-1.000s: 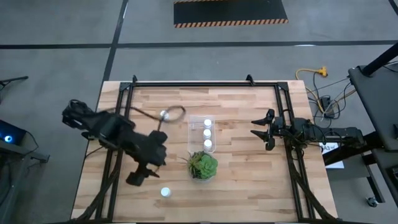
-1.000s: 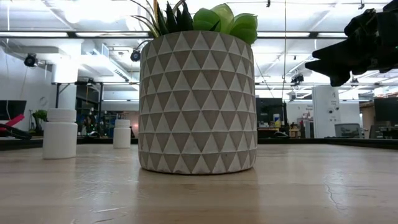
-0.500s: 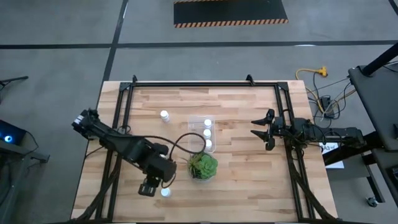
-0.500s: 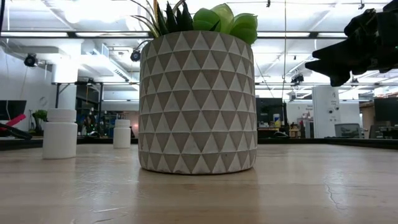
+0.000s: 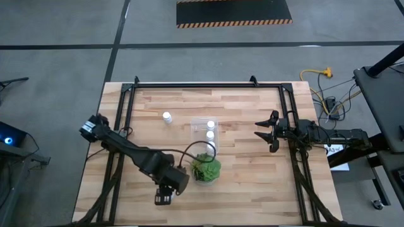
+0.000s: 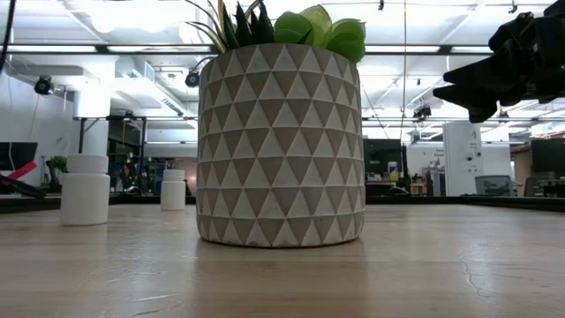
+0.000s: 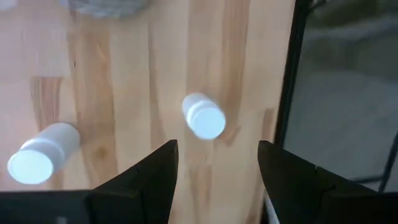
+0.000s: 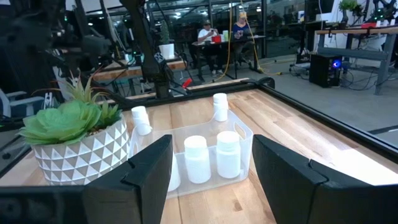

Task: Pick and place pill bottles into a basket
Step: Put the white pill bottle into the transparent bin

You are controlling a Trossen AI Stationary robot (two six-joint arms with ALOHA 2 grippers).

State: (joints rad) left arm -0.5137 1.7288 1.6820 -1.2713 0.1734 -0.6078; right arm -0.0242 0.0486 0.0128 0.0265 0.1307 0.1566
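Wooden table (image 5: 240, 107): left tool (image 7: 214, 168), fingers wide, hovers over 1 small white pill bottle (image 7: 203, 116); closing off-centre could topple it. Right tool (image 5: 264, 133) waits, wide.

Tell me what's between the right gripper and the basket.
Only bare table, seen in the high view; the right gripper faces the basket across it.

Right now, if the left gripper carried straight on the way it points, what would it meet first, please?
Most likely the pill bottle framed between the open left gripper's fingers; depth is hard to judge. A second bottle lies off to one side.
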